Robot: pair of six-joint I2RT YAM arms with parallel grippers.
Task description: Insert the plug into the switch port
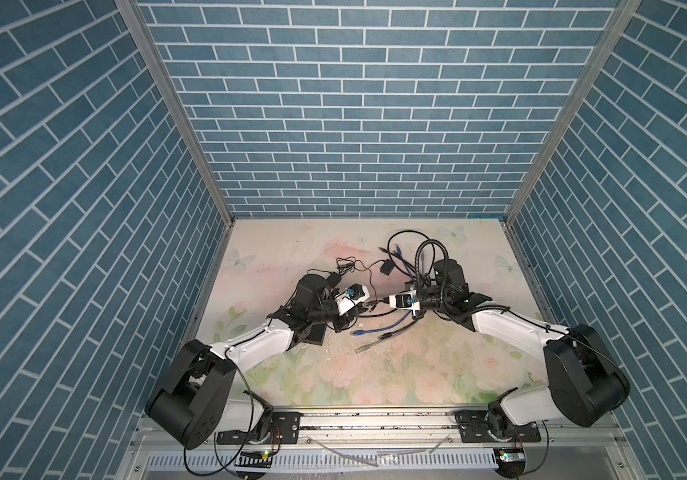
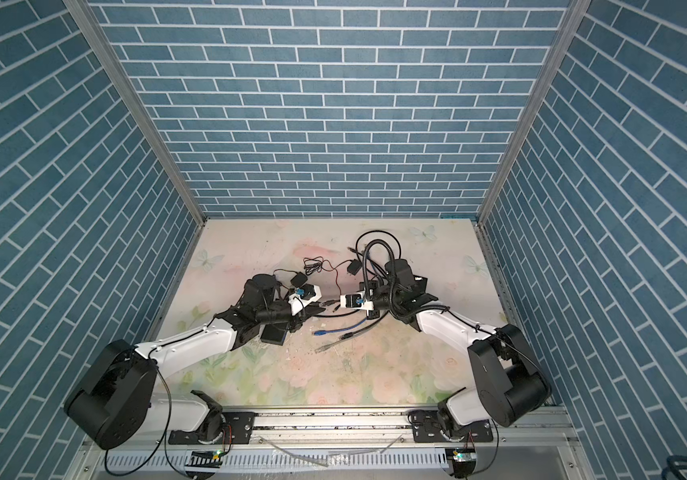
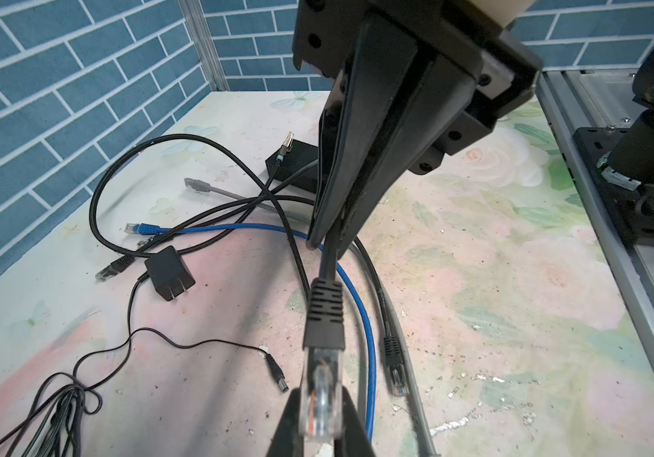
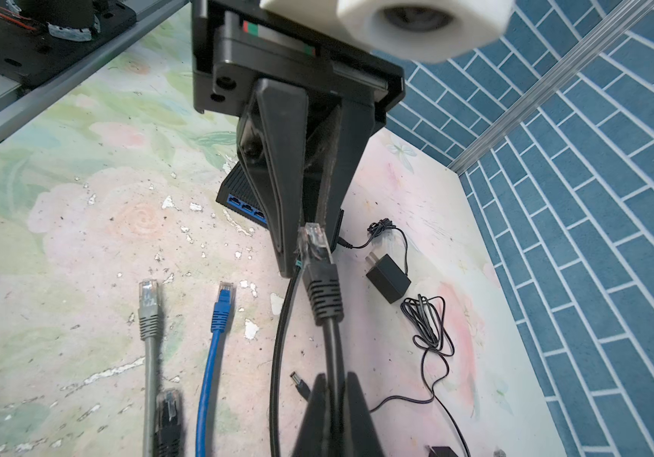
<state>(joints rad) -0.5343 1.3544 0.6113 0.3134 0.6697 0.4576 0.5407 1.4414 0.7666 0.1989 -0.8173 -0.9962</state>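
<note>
Left wrist view is showing me the clear plastic plug with a black ribbed boot (image 3: pixel 323 376), and it is hanging up in the air over the flowery pink and green tabletop (image 3: pixel 495 285). My left gripper (image 3: pixel 319 393) is part open around the clear tip, not yet closed on it. My right gripper (image 3: pixel 331 237) is pinching the thick black cable (image 3: pixel 327 261) just behind the boot, so both are at the same lead. The small black switch box with blue ports (image 4: pixel 240 200) is sitting on the table behind the left gripper in the right wrist view, and the plug is not touching it or any port. A blue cable (image 3: pixel 368 324), a grey cable (image 4: pixel 150 316) and a black wall charger (image 3: pixel 169 273) are lying on the table nearby.
</note>
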